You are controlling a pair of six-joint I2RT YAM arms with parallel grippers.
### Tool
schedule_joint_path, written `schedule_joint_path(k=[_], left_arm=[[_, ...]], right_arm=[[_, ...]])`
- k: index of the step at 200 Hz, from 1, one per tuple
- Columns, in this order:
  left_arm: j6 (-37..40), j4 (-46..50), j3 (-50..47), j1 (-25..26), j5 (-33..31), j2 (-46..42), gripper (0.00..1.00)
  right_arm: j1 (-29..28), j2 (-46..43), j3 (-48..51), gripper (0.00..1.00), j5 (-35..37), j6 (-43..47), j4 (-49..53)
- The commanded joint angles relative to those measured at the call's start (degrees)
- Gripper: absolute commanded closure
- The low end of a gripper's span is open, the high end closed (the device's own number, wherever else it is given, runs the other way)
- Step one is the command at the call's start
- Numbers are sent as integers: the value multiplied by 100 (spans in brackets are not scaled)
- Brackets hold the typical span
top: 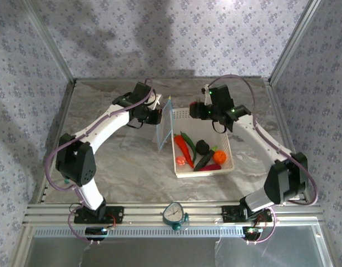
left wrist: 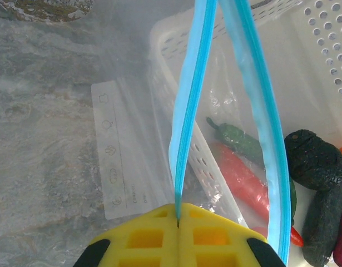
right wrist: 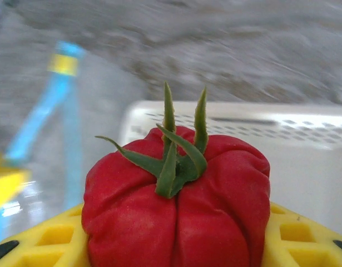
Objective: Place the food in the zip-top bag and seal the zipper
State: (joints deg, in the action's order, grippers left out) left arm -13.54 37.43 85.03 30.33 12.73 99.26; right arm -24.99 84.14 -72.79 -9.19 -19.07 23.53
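Note:
My left gripper (top: 157,116) is shut on one lip of the zipper (left wrist: 188,111), holding the clear zip-top bag (top: 165,132) upright just left of the basket. In the left wrist view the yellow fingers (left wrist: 143,236) pinch that blue strip, and the other lip (left wrist: 262,111) bows away, leaving the mouth open. My right gripper (top: 199,111) hovers over the basket's far end, shut on a red tomato (right wrist: 176,200) with a green stem. More food lies in the basket: a red chili (top: 183,147), a green chili (left wrist: 237,139), a black piece (top: 202,147), an orange piece (top: 219,156).
The white perforated basket (top: 226,142) sits mid-table, right of the bag. The marble tabletop (top: 115,161) is bounded by metal posts and patterned walls. A round gauge (top: 174,213) sits on the front rail between the arm bases.

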Motion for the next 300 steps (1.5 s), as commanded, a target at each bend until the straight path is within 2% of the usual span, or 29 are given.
schedule_joint_path(k=[1,25,86,165,197,247,273,300], left_arm=[[-8,-69,136,-9,142,40,100],[-21,-68,140,-15,151,32,100],[-39,-89,144,-16,225,5,100],[-52,-110,163,-30,339,-135,100],[-61,-95,180,-51,403,-196,100],[-70,-112,185,-90,522,-267,100],[-105,-166,156,-111,654,-235,100],[-158,-262,108,-142,780,-240,100]], right_arm=[[-314,-183,177,57,-964,-144,-433],[-582,-142,180,57,-1441,-305,-785],[-950,393,191,58,-1883,-612,-1258],[-998,1102,199,58,-1866,-641,-1222],[-997,1440,-22,59,-1742,-557,-884],[-1060,1686,-421,58,-1167,-301,-116],[-1143,1713,-619,54,-922,-166,157],[-1230,1738,-847,39,-845,-41,347]])
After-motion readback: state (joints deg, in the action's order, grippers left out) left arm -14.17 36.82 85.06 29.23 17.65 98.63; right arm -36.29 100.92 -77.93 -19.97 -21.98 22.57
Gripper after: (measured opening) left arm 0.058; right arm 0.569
